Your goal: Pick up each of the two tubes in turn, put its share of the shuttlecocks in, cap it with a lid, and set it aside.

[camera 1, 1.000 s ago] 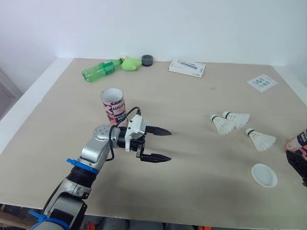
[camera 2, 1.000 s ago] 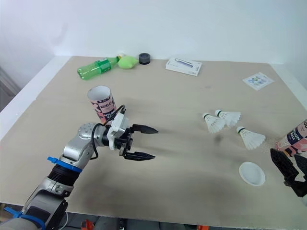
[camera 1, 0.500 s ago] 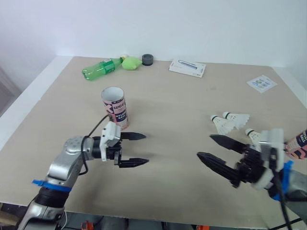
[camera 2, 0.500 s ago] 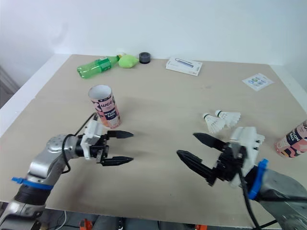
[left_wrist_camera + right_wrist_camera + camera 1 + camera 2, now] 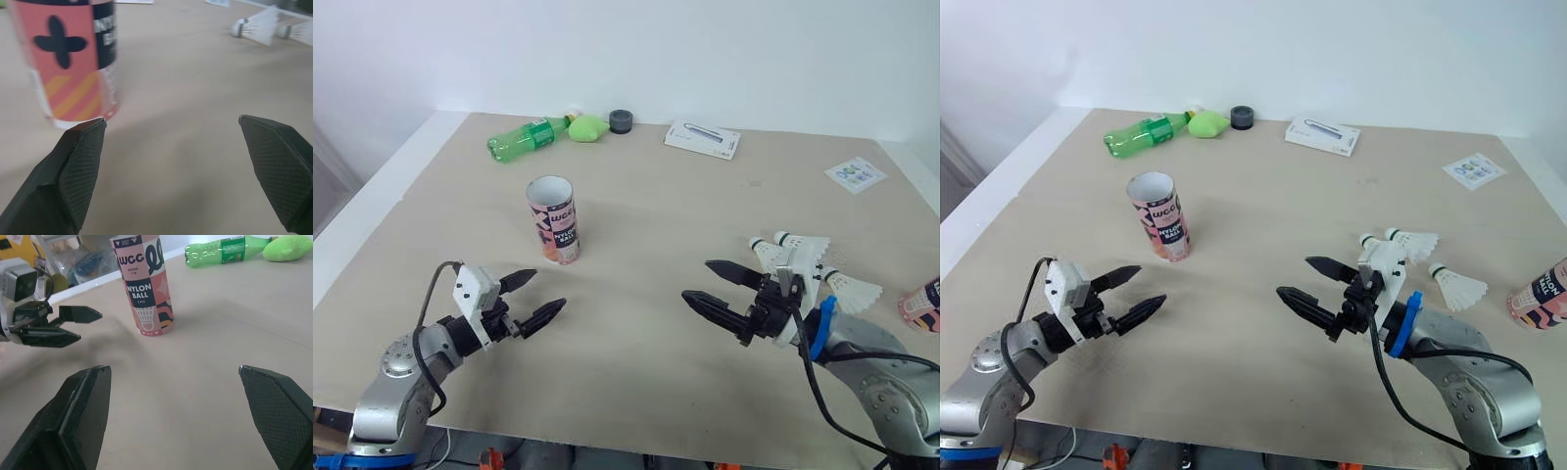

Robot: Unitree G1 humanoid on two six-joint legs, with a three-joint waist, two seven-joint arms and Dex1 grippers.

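Left eye view, going left to right. My left claw (image 5: 550,288) hangs low over the pale wooden bench (image 5: 636,206), fingers spread, holding nothing. Near it, not touching, stands the pink printed cardboard tube (image 5: 554,220), upright with its mouth open. My right claw (image 5: 696,279) is mid-bench, also spread wide and empty. Just beside it lie the white feather shuttlecocks (image 5: 1415,242) on their sides, in a loose cluster. A second pink tube (image 5: 1540,291) sits at the far right, cut by the frame edge, so I can't tell how it rests.

Risks:
- The open tube looks light and tall. A finger clipping its wall on approach would likely tip it and let it roll.
- My right forearm is close to the shuttlecocks, so a low sweep could scatter them or crush the feathers.
- The second tube is near my right arm, and a careless elbow could knock it.

Counts:
- Tubes: two.
- Shuttlecocks: three, one partly behind my right claw.
- Clutter along the back of the bench: one green plastic bottle (image 5: 524,140), one lime-green soft lump (image 5: 589,127), one dark grey round roll (image 5: 622,120), one flat white box (image 5: 702,138), one printed sticker card (image 5: 855,174).
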